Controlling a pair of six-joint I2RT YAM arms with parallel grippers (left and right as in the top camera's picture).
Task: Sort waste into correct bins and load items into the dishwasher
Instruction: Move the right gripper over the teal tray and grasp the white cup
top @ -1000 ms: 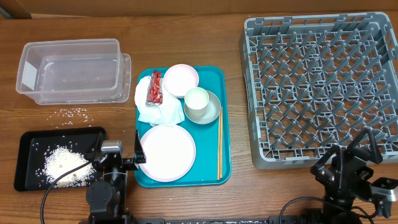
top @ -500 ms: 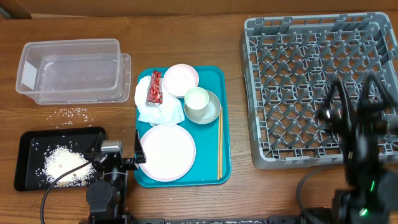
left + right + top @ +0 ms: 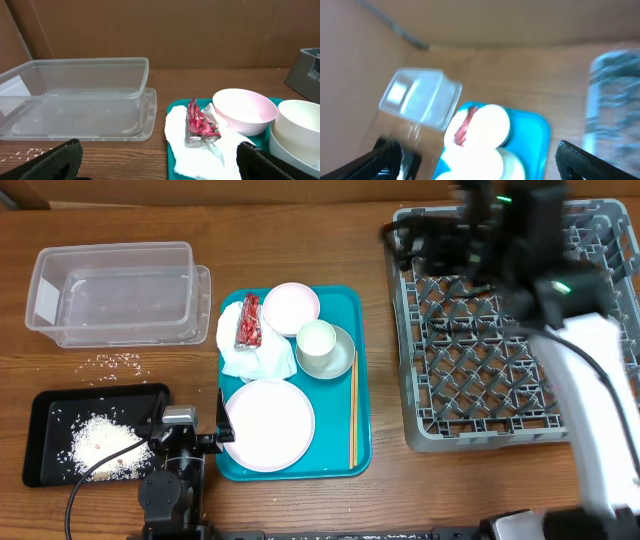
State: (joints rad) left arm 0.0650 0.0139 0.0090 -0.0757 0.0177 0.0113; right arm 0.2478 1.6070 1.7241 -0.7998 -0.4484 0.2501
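On the teal tray, a red wrapper (image 3: 248, 322) (image 3: 199, 122) lies on a white napkin (image 3: 258, 358) (image 3: 200, 155). Beside them are a small pink bowl (image 3: 290, 307), a whitish cup (image 3: 316, 342) in a grey-green bowl (image 3: 343, 362), a large pink plate (image 3: 268, 425) and chopsticks (image 3: 353, 415). The clear tub (image 3: 115, 290) and the black tray (image 3: 45, 412) stand at the left. The grey dish rack (image 3: 520, 350) is at the right. My left gripper (image 3: 192, 435) (image 3: 160, 165) is open and empty by the tray's front left corner. My right gripper (image 3: 425, 242) (image 3: 485, 162) is open and empty, raised over the rack's back left corner.
The teal tray (image 3: 362, 310) holds the dishes. White rice lies in the black tray and loose on the table (image 3: 118, 361). The right wrist view is blurred by motion. My right arm (image 3: 580, 360) stretches over the rack.
My right arm has swung from the table's front right back over the rack toward the tray. The left arm and all objects have not moved.
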